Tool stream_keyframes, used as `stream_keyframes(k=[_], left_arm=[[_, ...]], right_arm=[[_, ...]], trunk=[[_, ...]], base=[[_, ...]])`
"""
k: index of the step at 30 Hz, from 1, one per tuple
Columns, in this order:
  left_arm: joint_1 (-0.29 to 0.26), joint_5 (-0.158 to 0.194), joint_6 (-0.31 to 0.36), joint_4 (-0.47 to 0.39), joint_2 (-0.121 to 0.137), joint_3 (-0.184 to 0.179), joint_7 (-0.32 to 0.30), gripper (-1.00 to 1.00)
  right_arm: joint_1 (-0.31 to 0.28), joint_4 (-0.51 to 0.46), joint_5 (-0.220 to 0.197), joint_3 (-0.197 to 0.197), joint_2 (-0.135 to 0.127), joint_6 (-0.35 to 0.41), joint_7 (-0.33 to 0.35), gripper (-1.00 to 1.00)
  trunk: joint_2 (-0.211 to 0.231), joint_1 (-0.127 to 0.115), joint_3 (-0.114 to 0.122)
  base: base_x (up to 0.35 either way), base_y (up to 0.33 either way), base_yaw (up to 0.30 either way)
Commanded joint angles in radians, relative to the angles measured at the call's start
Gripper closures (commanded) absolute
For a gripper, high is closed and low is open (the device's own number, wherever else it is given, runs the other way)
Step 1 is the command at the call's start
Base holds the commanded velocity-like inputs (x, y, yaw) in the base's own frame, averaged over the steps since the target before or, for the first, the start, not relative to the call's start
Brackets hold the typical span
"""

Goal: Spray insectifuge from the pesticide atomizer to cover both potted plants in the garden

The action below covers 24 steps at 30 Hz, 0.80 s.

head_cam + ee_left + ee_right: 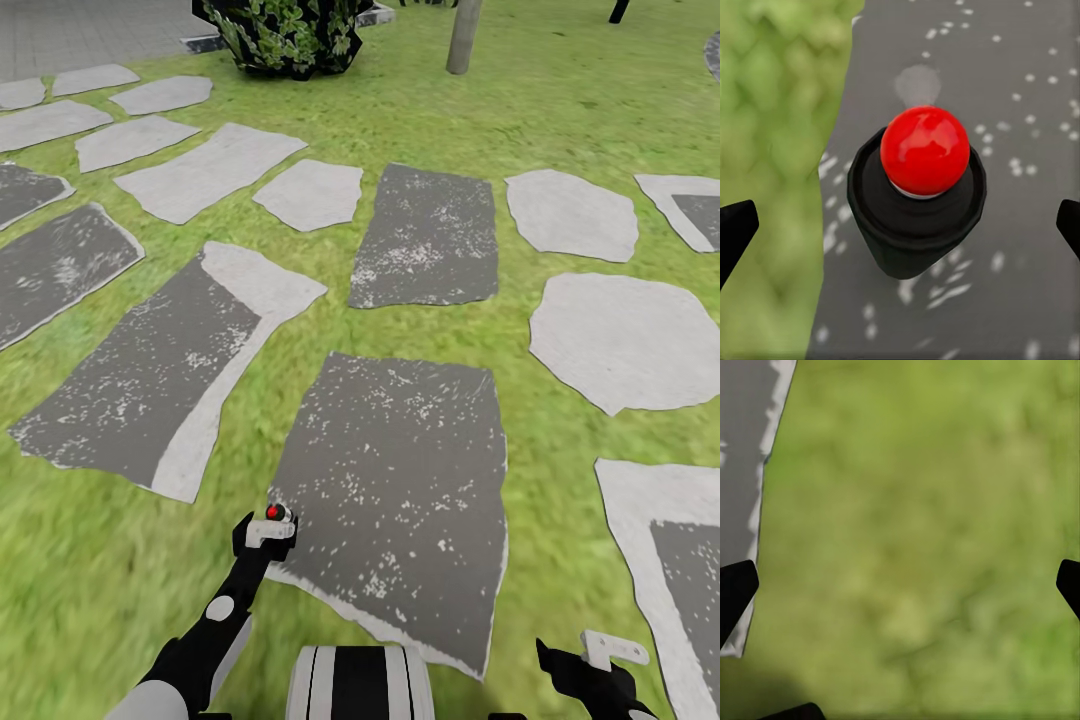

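Note:
The pesticide atomizer (921, 187) is a small black bottle with a round red knob on top. It stands on a dark stepping stone (400, 490) close to the stone's grass edge. In the head view its red knob (275, 512) shows just past my left gripper (268, 528). My left gripper (900, 225) hovers over it, open, with the fingertips wide apart on either side and not touching it. My right gripper (900, 585) is open and empty over the lawn, low at the right of the head view (600, 655). The potted plants are out of view.
Grey and dark stepping stones (210, 170) lie across the green lawn (90, 570). A dark leafy bush (290, 35) and a thin tree trunk (463, 35) stand at the far edge. Grey paving (80, 30) lies at the far left.

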Motion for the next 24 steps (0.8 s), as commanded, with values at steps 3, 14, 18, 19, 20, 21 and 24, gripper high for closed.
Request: stream_keyframes(k=[3, 14, 18, 19, 20, 21, 24], left_arm=[[0.000, -0.005, -0.003, 0.001, 0.000, -0.001, 0.003, -1.00], [0.000, -0.005, -0.003, 0.001, 0.000, -0.001, 0.003, -1.00], [0.000, -0.005, -0.003, 0.001, 0.000, -0.001, 0.003, -1.00], [0.000, -0.005, -0.003, 0.001, 0.000, -0.001, 0.003, -1.00], [0.000, -0.005, -0.003, 0.001, 0.000, -0.001, 0.003, -1.00], [0.000, -0.005, -0.003, 0.001, 0.000, -0.001, 0.003, -1.00], [0.000, -0.005, -0.003, 0.000, 0.000, -0.001, 0.003, -1.00]], right_arm=[[0.000, -0.001, -0.001, 0.000, 0.000, 0.005, 0.001, -1.00], [0.000, -0.001, -0.001, 0.000, 0.000, 0.005, 0.001, -1.00], [0.000, -0.001, -0.001, 0.000, 0.000, 0.005, 0.000, -1.00], [0.000, -0.001, -0.001, 0.000, 0.000, 0.005, 0.000, -1.00], [0.000, -0.001, -0.001, 0.000, 0.000, 0.005, 0.001, -1.00], [0.000, -0.001, -0.001, 0.000, 0.000, 0.005, 0.001, -1.00], [0.000, -0.001, -0.001, 0.000, 0.000, 0.005, 0.001, -1.00]], trunk=[[0.000, 0.000, -0.001], [0.000, 0.000, -0.001], [0.000, 0.000, -0.001], [0.000, 0.000, -0.001], [0.000, 0.000, -0.001], [0.000, 0.000, -0.001], [0.000, 0.000, -0.001]], base=[[0.040, -0.006, 0.000], [0.004, -0.001, 0.000], [0.008, 0.000, 0.000], [0.086, -0.024, 0.000], [0.115, -0.048, 0.000], [0.132, -0.067, 0.000], [0.082, -0.047, 0.000]])
